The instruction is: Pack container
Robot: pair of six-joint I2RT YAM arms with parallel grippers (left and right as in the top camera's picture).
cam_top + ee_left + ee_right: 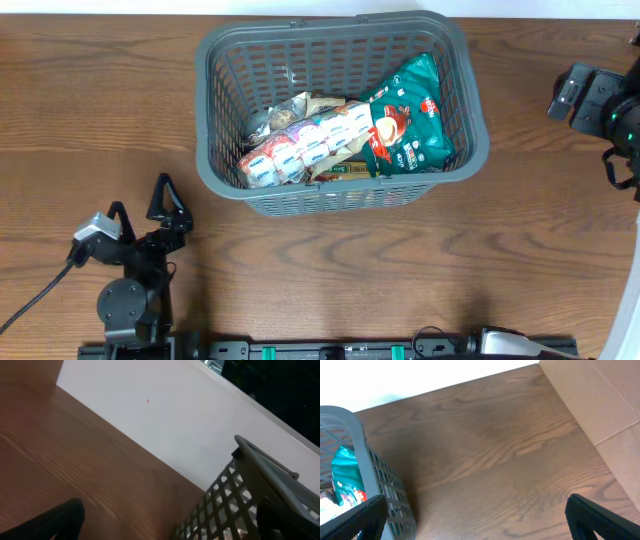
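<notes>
The container is a large dark grey lattice basket at the middle back of the table. Inside lie a green snack bag, a white and blue packet and other wrappers. My left gripper is open and empty near the front left, short of the container's front-left corner. My right arm sits at the far right edge; its gripper is open and empty over bare wood, with the container's wall to its left.
A black cable runs off the front left. A rail with fittings lines the front edge. A white wall stands behind the table, and a cardboard box stands at the right.
</notes>
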